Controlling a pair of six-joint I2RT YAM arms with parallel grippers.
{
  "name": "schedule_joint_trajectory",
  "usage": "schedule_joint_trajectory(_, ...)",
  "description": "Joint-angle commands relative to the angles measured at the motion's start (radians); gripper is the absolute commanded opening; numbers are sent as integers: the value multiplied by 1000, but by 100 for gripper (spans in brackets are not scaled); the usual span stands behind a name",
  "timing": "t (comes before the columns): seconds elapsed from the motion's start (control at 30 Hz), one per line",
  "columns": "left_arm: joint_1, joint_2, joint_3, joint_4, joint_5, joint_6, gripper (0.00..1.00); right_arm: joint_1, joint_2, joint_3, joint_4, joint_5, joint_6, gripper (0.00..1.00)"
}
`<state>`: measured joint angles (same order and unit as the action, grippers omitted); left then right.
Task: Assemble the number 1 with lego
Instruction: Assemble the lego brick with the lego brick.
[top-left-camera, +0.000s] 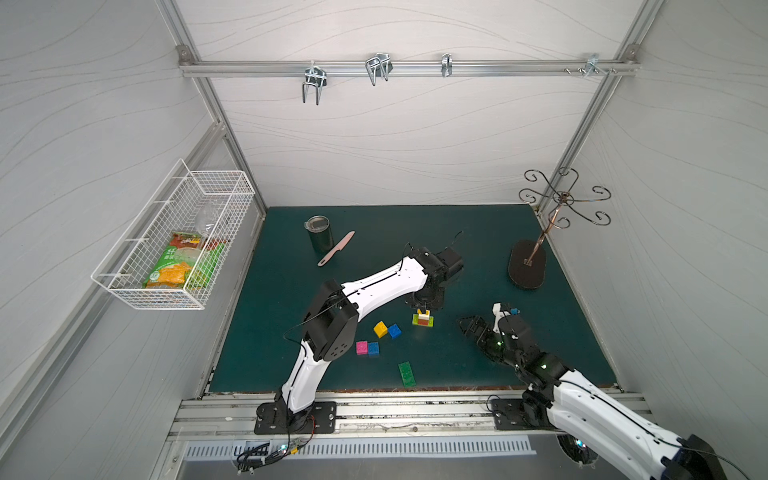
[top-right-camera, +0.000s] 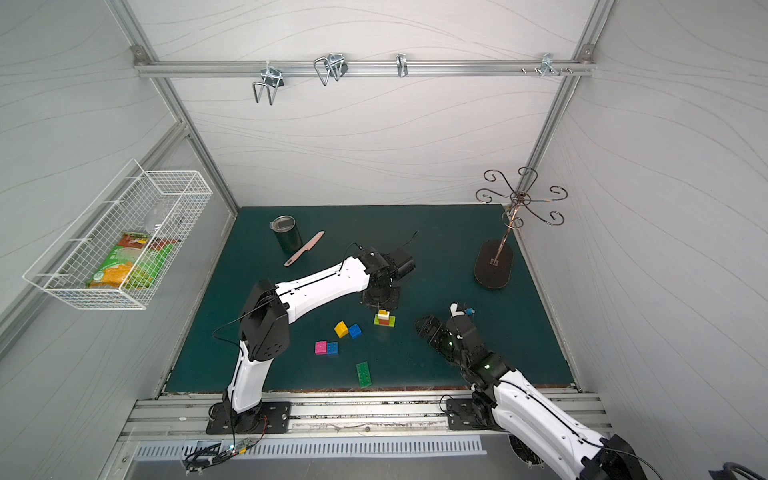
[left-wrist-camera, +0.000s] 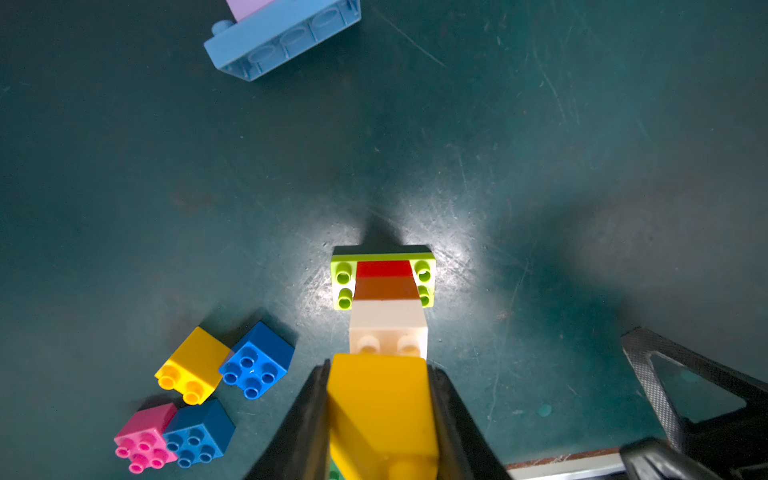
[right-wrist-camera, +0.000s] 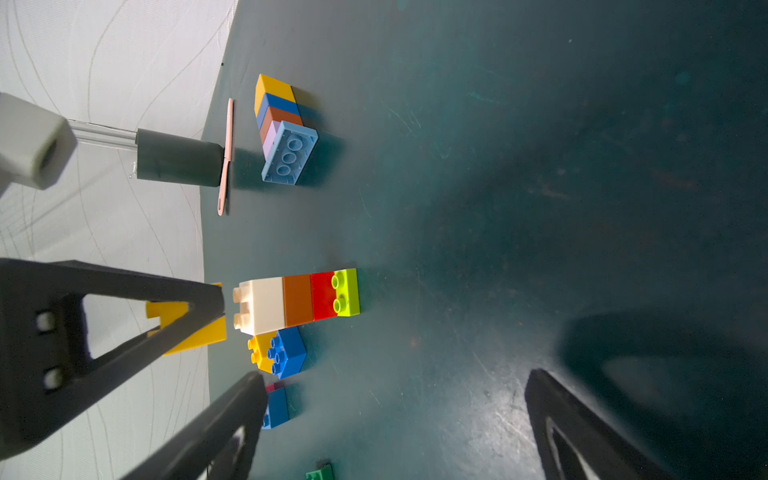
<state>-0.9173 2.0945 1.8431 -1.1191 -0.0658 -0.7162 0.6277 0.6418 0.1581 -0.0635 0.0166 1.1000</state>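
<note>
The left gripper (left-wrist-camera: 378, 370) is clamped on a yellow brick (left-wrist-camera: 380, 407), one jaw on each flat side. The brick hangs just past the tips. Right under it stands the tower (right-wrist-camera: 297, 301): a lime brick (left-wrist-camera: 344, 278) at the bottom, then red, then orange, then a white brick (left-wrist-camera: 386, 328) on top. The yellow brick looks very close to the white one, but I cannot tell if they touch.

These bricks are light and hard. They will not bend. Their sides are smooth, so they could slip. I think the flat sides are the best place to hold, as the gripper does now. The bumps must line up, and the push should go straight down, or the thin tower may tip.

The left arm (top-left-camera: 382, 282) reaches out over the mat (top-left-camera: 478, 232), bent at the elbow, with its wrist pointing down. The right gripper (right-wrist-camera: 397, 376) has its jaws wide apart and holds nothing. It waits low, beside the tower. Loose bricks (left-wrist-camera: 257, 359) lie just off to one side of the left gripper.
</note>
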Motion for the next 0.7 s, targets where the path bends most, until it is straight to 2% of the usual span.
schedule_joint_trajectory(0.0,3,29,35,-4,-2,-14,14,-6,-7,3,-13,-8,-9,99)
schedule_joint_trajectory(0.67,3,49,41,-1,1,-22,15,-7,-7,2,-14,-9,-8,99)
